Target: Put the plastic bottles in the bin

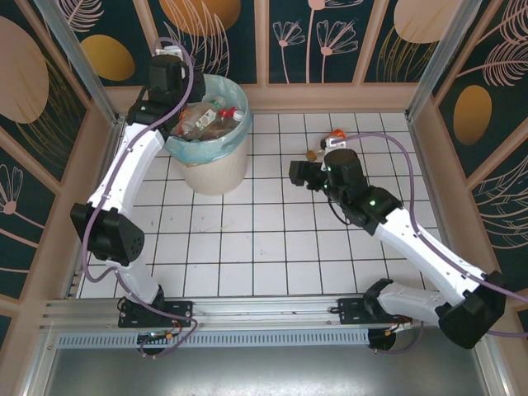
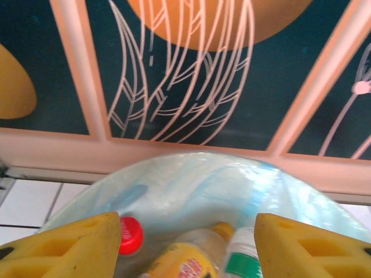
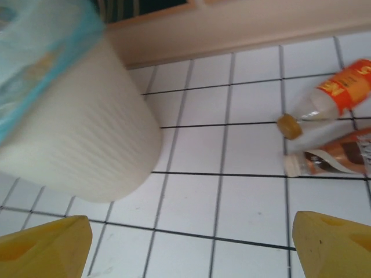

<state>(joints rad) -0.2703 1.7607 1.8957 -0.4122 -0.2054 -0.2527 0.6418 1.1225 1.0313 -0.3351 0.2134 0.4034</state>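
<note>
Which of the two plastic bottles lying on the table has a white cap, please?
The brown plastic bottle; the orange-labelled clear bottle beside it has a golden-brown cap.

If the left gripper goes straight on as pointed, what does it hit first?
Probably the yellow-labelled bottle in the bin, just ahead of the left gripper; depth is unclear, possibly the liner's far side.

Open tiles (image 1: 256, 239) run from the bin (image 1: 216, 169) to the orange bottle (image 3: 339, 92) and brown bottle (image 3: 339, 155). Bottles (image 1: 206, 117) crowd the bin's mouth, the left gripper (image 2: 186, 234) just above them, the wall (image 2: 174, 87) close behind.
</note>
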